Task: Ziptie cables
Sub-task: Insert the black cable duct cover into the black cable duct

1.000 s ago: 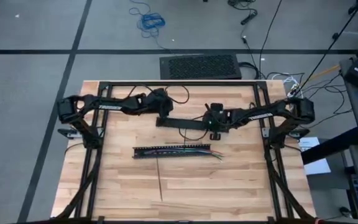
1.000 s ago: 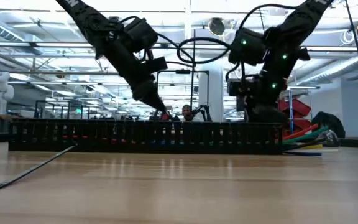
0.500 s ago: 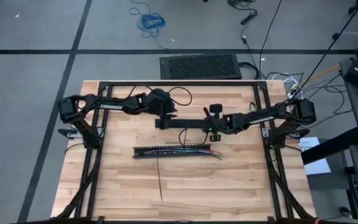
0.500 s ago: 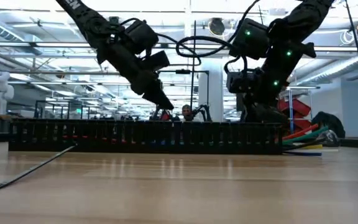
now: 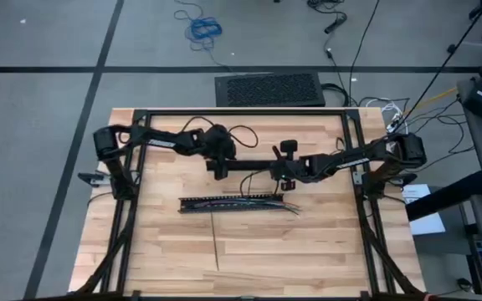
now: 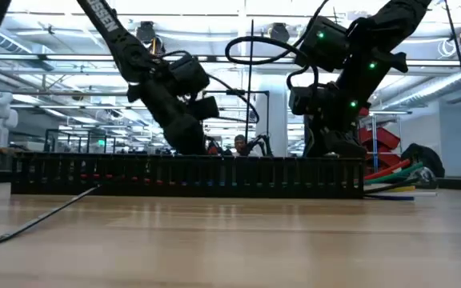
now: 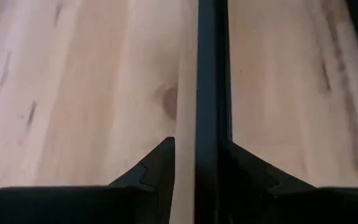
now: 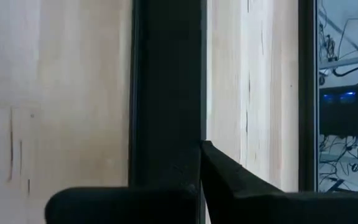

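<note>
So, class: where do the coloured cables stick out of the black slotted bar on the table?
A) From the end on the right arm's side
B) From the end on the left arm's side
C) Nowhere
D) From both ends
A: in the high view the cables fan out of the slotted bar only at the end on the right arm's side.

Part of the brand lettering can be read on the left arm in the low view.
</note>
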